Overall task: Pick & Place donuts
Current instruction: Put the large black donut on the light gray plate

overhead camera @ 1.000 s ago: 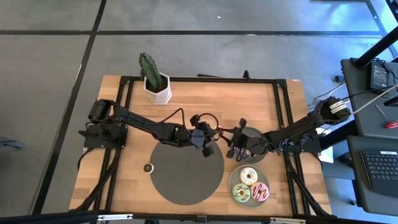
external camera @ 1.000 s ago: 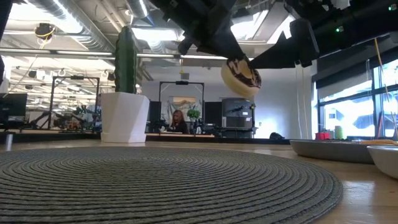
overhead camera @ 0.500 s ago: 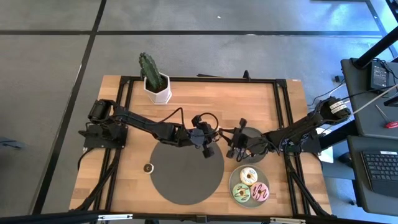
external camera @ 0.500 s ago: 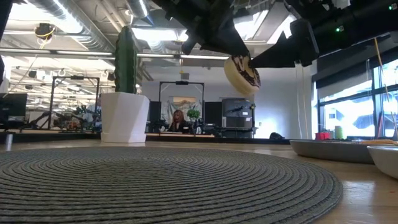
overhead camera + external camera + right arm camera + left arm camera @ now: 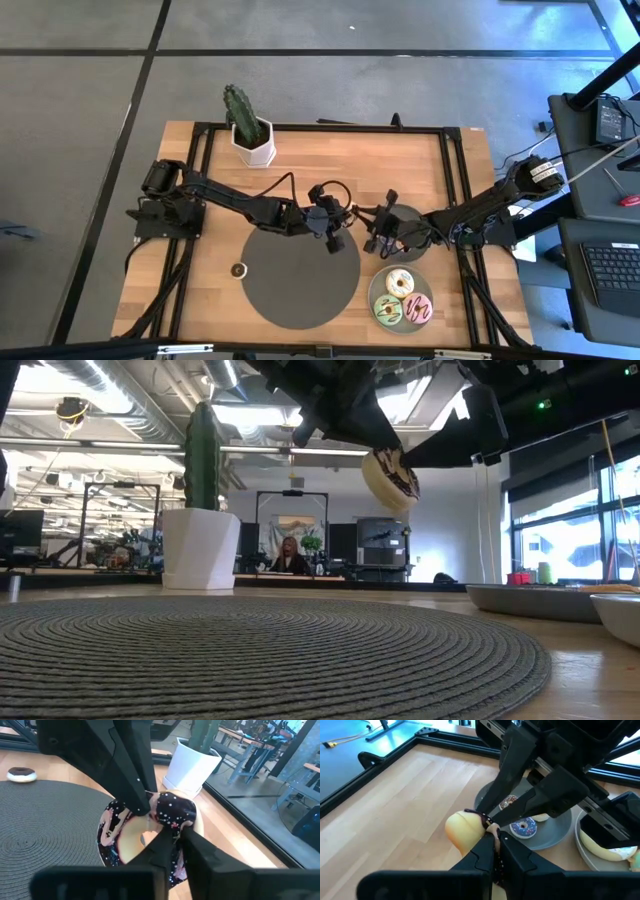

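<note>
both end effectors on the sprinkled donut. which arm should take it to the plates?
Probably right. The left end effector and right end effector both pinch the chocolate-sprinkled donut, but both grey plates lie on the right arm's side; the left arm is stretched across the mat.

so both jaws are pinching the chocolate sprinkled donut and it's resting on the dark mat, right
Not quite. Both the left gripper and right gripper do pinch the chocolate-sprinkled donut, but it is not resting on the dark mat. The low view shows it held in the air, well above the mat.
</note>
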### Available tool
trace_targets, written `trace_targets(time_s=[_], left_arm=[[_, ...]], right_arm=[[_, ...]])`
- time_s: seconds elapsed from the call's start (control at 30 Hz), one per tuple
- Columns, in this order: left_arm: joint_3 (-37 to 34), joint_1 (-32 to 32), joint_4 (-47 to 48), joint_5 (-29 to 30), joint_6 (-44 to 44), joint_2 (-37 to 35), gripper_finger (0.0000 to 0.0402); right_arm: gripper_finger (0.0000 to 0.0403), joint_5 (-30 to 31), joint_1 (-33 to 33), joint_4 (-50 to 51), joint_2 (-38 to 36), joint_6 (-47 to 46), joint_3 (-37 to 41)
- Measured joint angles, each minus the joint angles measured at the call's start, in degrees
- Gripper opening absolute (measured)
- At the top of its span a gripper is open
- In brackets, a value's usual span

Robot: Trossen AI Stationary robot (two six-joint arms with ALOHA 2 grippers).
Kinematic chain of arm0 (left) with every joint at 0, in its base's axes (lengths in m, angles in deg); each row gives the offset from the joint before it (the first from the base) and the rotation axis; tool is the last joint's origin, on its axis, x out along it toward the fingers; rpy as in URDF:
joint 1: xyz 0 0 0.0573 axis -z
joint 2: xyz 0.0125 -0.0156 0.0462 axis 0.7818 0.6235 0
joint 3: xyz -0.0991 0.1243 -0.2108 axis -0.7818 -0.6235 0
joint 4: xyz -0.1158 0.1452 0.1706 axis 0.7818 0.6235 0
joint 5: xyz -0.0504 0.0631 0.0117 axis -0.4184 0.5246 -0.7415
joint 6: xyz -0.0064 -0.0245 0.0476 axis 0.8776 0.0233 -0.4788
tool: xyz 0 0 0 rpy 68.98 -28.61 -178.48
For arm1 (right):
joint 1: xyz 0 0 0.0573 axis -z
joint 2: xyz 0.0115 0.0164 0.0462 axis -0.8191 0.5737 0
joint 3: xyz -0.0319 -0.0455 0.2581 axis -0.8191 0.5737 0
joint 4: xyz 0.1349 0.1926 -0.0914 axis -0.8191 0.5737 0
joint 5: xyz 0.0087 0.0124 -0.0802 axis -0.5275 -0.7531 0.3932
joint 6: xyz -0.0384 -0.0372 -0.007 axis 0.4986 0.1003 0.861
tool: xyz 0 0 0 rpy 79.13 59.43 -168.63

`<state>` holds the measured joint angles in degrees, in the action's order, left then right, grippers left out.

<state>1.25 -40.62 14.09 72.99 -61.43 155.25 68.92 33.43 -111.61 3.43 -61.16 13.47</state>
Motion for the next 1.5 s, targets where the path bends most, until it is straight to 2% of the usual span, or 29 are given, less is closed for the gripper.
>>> trace_targets(time_s=[0.2, 0.5, 0.87, 1.07, 1.2, 1.27, 1.33, 1.5], left_arm=[[0.0, 0.0, 0.0, 0.2, 0.0, 0.0, 0.0015], [0.0, 0.0, 0.0, 1.9, -3.3, 0.0, 0.0033], [0.0, 0.9, 0.0, 1.7, -3.0, -0.6, 0.0117], [0.0, 2.1, 5.0, 3.7, -3.0, -3.6, 0.0132], [0.0, 3.3, 9.3, 5.6, -2.1, -5.6, 0.013], [0.0, 3.9, 12.3, 5.8, -1.2, -6.3, 0.0128], [0.0, 4.3, 15.3, 5.9, 0.6, -6.6, 0.0128], [0.0, 5.0, 19.9, 5.9, 4.7, -6.8, 0.0131]], right_arm=[[0.0007, 0.0, 0.0, 0.0, 0.0, 0.2, 0.0], [0.0008, 0.3, 0.0, 0.0, 0.0, 0.1, 0.0], [0.0002, 0.8, 0.0, 0.1, 0.0, -0.2, 0.0], [0.0002, 0.5, -0.1, 0.7, -1.5, -0.3, 0.0], [0.0001, -2.1, -1.2, 2.6, -4.5, -0.3, 0.0], [0.0001, -5.0, -2.4, 5.0, -6.6, -0.3, 0.0], [0.0001, -8.6, -3.6, 11.9, -9.3, -1.7, -1.0], [0.0001, -19.1, -7.2, 46.4, -13.1, -15.3, -12.2]])
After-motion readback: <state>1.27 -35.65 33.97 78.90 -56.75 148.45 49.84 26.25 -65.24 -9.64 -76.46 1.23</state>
